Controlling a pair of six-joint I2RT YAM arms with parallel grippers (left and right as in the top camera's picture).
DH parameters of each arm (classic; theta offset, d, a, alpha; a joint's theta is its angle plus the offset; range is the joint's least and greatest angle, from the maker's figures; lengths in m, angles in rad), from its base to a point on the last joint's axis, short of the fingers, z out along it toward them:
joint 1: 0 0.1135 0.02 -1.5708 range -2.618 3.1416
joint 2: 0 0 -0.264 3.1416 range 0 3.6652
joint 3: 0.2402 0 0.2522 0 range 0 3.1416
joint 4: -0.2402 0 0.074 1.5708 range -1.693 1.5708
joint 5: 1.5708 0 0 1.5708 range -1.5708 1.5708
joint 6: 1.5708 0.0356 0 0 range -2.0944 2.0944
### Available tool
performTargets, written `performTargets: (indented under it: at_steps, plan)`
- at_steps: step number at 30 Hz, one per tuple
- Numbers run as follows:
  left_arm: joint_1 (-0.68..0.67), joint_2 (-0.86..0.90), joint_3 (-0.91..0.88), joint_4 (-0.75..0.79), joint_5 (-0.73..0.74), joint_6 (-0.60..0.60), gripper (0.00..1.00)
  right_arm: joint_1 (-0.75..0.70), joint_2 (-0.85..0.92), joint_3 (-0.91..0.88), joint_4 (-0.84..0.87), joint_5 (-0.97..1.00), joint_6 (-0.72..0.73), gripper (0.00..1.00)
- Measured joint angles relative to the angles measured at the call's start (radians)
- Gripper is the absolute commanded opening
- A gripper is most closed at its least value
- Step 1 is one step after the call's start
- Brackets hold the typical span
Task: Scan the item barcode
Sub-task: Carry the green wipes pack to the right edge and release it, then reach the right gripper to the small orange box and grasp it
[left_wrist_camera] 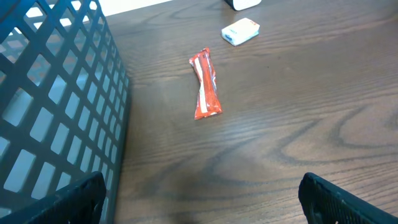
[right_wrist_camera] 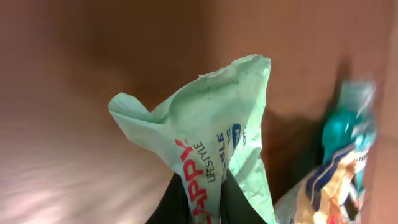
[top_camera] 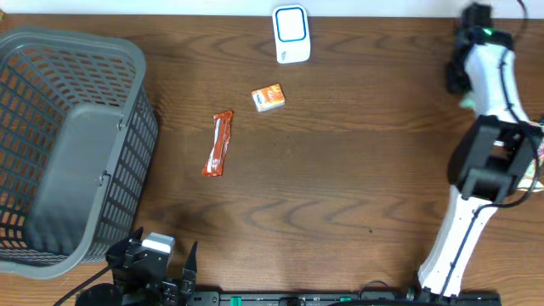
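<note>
Two pincers are showing. The right pincer [right_wrist_camera: 202, 200] is gripping a pale green packet [right_wrist_camera: 211, 124], which is sticking out past its nearly closed fingertips. The left pincer [left_wrist_camera: 202, 205] is gaping wide and holding nothing. A red snack bar [left_wrist_camera: 205, 84] is lying ahead of it, a white scanner [top_camera: 291, 34] is sitting farther ahead, and a grey basket [left_wrist_camera: 56, 93] is standing at its left.

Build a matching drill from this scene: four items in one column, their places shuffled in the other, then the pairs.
Items
1. grey basket
2. red bar
3. orange box
4. green packet

Places
A. pinched in the shut right gripper
B. nearest the white scanner
C. left end of the table
D. between basket and orange box

Pairs: 1-C, 2-D, 3-B, 4-A
</note>
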Motion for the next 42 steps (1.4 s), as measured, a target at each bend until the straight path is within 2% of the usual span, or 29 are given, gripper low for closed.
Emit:
performTargets:
  at_steps: [1, 3, 5, 6, 7, 8, 14, 19, 22, 26, 27, 28, 29, 30, 33, 35, 37, 39, 42]
  plan:
    - [0.0, 0.0, 0.0, 0.0, 0.0, 0.0, 0.98, -0.039, 0.011, -0.011, 0.001, 0.002, 0.002, 0.04]
    - [0.0, 0.0, 0.0, 0.0, 0.0, 0.0, 0.98, -0.093, 0.019, -0.016, 0.007, 0.003, 0.018, 0.14]
    - [0.0, 0.0, 0.0, 0.0, 0.0, 0.0, 0.98, -0.143, 0.015, -0.016, 0.018, 0.001, 0.06, 0.67]
    - [0.0, 0.0, 0.0, 0.0, 0.0, 0.0, 0.98, -0.154, 0.014, -0.016, 0.019, -0.002, 0.064, 0.68]
    - [0.0, 0.0, 0.0, 0.0, 0.0, 0.0, 0.98, -0.163, 0.011, -0.016, 0.018, -0.021, 0.07, 0.79]
    - [0.0, 0.0, 0.0, 0.0, 0.0, 0.0, 0.98, -0.167, 0.008, -0.016, 0.015, -0.042, 0.074, 0.99]
    - [0.0, 0.0, 0.0, 0.0, 0.0, 0.0, 0.99, -0.139, -0.071, 0.003, 0.009, -0.325, 0.099, 0.99]
    - [0.0, 0.0, 0.0, 0.0, 0.0, 0.0, 0.98, -0.031, -0.272, 0.032, -0.029, -0.644, 0.211, 0.99]
    - [0.0, 0.0, 0.0, 0.0, 0.0, 0.0, 0.98, 0.105, -0.344, 0.053, -0.077, -0.808, 0.261, 0.99]
    - [0.0, 0.0, 0.0, 0.0, 0.0, 0.0, 0.98, 0.296, -0.323, 0.028, -0.087, -0.887, 0.283, 0.99]
    - [0.0, 0.0, 0.0, 0.0, 0.0, 0.0, 0.99, 0.337, -0.31, 0.017, -0.088, -0.893, 0.295, 0.92]
    - [0.0, 0.0, 0.0, 0.0, 0.0, 0.0, 0.98, 0.397, -0.283, 0.003, -0.09, -0.904, 0.316, 0.79]
    - [0.0, 0.0, 0.0, 0.0, 0.0, 0.0, 0.99, 0.441, -0.26, -0.005, -0.09, -0.911, 0.337, 0.77]
    - [0.0, 0.0, 0.0, 0.0, 0.0, 0.0, 0.98, 0.474, -0.239, -0.011, -0.09, -0.916, 0.346, 0.79]
    - [0.0, 0.0, 0.0, 0.0, 0.0, 0.0, 0.98, 0.586, -0.159, -0.027, -0.089, -0.913, 0.506, 0.84]
    - [0.0, 0.0, 0.0, 0.0, 0.0, 0.0, 0.98, 0.626, -0.12, -0.029, -0.077, -0.872, 0.683, 0.8]
    - [0.0, 0.0, 0.0, 0.0, 0.0, 0.0, 0.98, 0.641, -0.098, -0.03, -0.051, -0.845, 0.792, 0.74]
    - [0.0, 0.0, 0.0, 0.0, 0.0, 0.0, 0.98, 0.651, -0.048, -0.029, 0.068, -0.81, 0.959, 0.73]
    - [0.0, 0.0, 0.0, 0.0, 0.0, 0.0, 0.98, 0.651, 0.003, -0.029, 0.137, -0.795, 1.054, 0.74]
